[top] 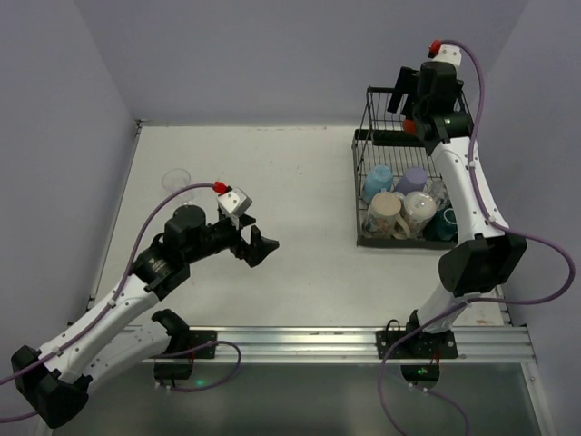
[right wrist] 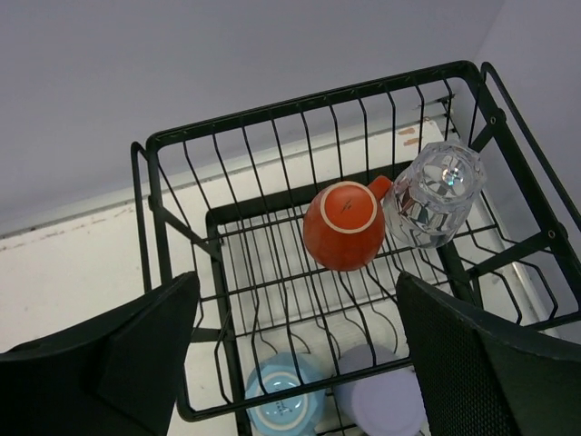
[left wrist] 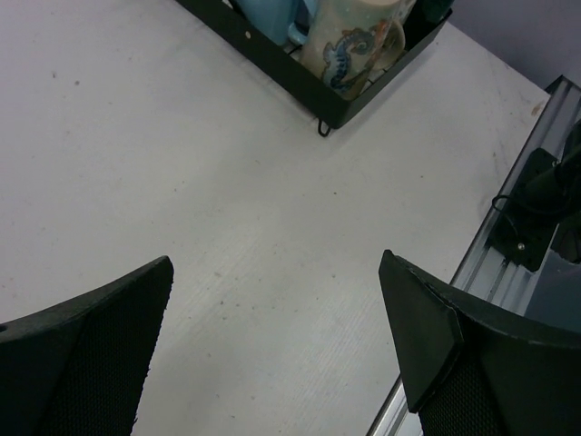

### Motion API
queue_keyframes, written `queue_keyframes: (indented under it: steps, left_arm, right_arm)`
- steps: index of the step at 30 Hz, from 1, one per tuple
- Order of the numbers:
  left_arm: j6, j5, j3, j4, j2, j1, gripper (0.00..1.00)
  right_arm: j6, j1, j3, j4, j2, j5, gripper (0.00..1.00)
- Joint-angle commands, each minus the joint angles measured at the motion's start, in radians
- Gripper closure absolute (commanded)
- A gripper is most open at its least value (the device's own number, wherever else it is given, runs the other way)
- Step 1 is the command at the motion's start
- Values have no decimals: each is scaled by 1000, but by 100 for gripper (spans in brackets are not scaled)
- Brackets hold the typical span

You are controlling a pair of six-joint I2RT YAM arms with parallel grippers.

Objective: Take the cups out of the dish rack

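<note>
At the near edge a metal rail point(top: 318, 341) carries both arm bases. The left gripper point(top: 259, 248) hangs over the white table point(top: 300, 173), left of the middle. Its 2 fingers point(left wrist: 91, 354) are spread wide, with only bare tabletop between them. Behind it, near the left wall, a clear tumbler point(top: 177, 179) stands alone on the table.

On the right side sits the black wire dish rack point(top: 399, 242). Its lower tray holds 6 cups packed close. A beige mug point(top: 386, 216) with a seahorse print is at the near left corner, a pale cup point(top: 419, 211) is just beside it, and a dark teal cup point(top: 443, 224) is at the near right. A light blue cup point(top: 378, 182) and a lavender cup point(top: 414, 180) sit behind them.

The raised upper basket point(right wrist: 272, 111) at the far end holds an orange-red cup point(right wrist: 345, 225), bottom up. Its handle points toward a clear glass point(right wrist: 436, 195) just beside it on the right. The right gripper point(right wrist: 298, 282) hovers above that basket, fingers wide apart and empty. In the wrist view the orange-red cup lies between and beyond the fingertips.
</note>
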Motion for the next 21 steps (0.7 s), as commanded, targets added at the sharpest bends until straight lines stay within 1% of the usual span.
queue_keyframes:
  steps: [1,6,9,11,14,17,21]
  left_arm:
    - [29,-35,26,0,5,1,0]
    - [26,-37,24,5,35,41,0]
    - [28,-44,23,3,50,47,0]
    - [29,-52,18,0,58,47,0]
    - [31,-52,18,2,61,47,0]
    - [31,-52,18,0,64,47,0]
    - [31,-50,18,2,68,47,0]
  right_arm:
    - [-65,-11,95,-69,40,26,8]
    - [-83,-13,173,-92,141,15,2]
    - [-89,-21,222,-100,204,26,1]
    - [-85,-43,247,-100,239,44,3]
    - [-76,-66,255,-101,258,29,5]
    - [-82,-80,258,-100,282,44,6]
    - [-79,-94,247,-100,305,23,7]
